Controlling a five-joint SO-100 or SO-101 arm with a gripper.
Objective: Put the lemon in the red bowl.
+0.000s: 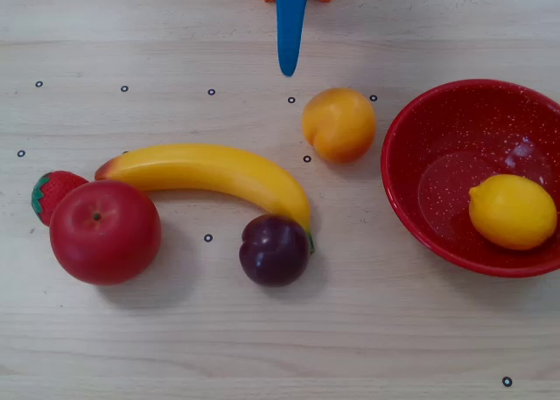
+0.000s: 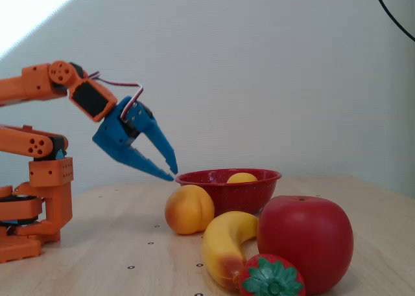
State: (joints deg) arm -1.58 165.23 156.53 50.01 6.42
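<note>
The yellow lemon lies inside the red bowl at the right of the overhead view. Only its top peeks over the red bowl's rim in the fixed view. My blue gripper hangs in the air left of the bowl, tilted downward, fingers a little apart and holding nothing. From overhead the gripper shows as a narrow blue wedge at the top centre, well away from the lemon.
On the wooden table lie an orange-yellow round fruit, a banana, a dark plum, a red apple and a strawberry. The orange arm base stands at the left of the fixed view.
</note>
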